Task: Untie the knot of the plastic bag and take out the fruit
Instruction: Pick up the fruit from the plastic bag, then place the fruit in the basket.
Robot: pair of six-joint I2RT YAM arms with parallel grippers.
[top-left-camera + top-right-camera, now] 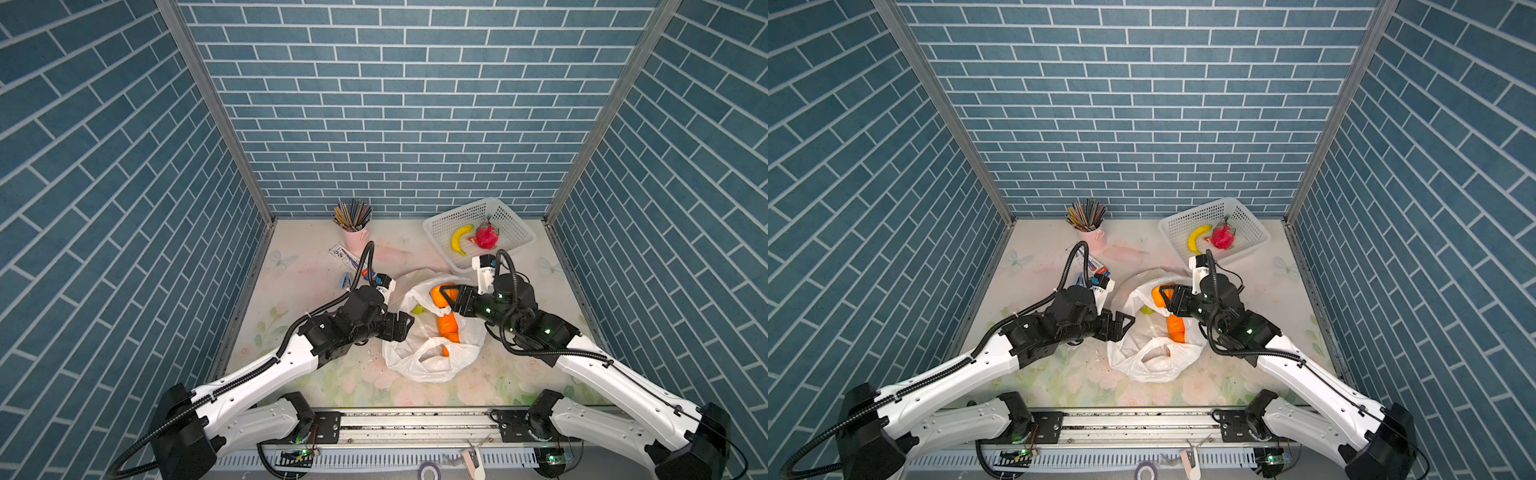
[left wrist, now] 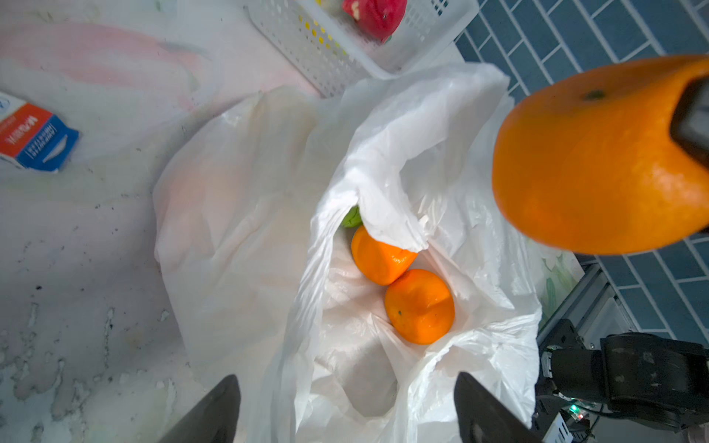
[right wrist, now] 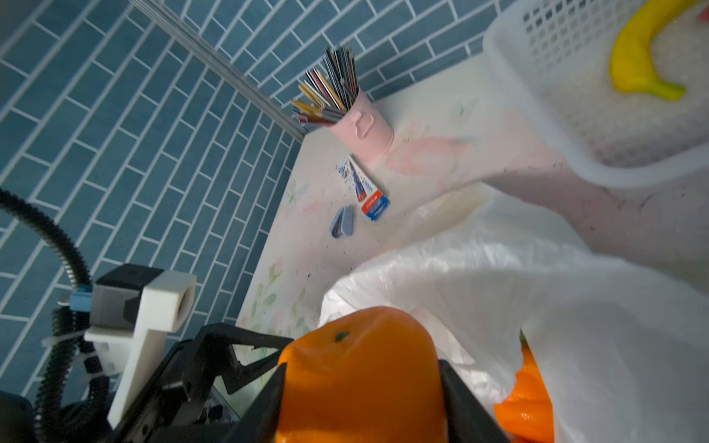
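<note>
The plastic bag [image 1: 424, 365] [image 1: 1142, 368] lies crumpled mid-table with its mouth gaping; the knot is out of view. Inside it I see two oranges [image 2: 380, 257] [image 2: 420, 307] and a green fruit [image 2: 352, 218]. My right gripper [image 1: 444, 298] [image 3: 360, 402] hangs over the bag's far side, shut on an orange [image 1: 436, 295] [image 3: 356, 376] held clear of the film. Wide open at the bag's left edge, my left gripper [image 1: 405, 328] [image 2: 347, 383] has bag film [image 2: 238, 214] lying between its fingers, ungripped. A dragon fruit [image 1: 486, 236] lies in the basket.
A white perforated basket [image 1: 434, 224] at the back right also holds a banana [image 1: 460, 239]. A pink cup of pencils [image 1: 354, 239], a small carton [image 1: 345, 254] and a blue clip-like item [image 1: 344, 280] sit at the back left. Tiled walls enclose three sides.
</note>
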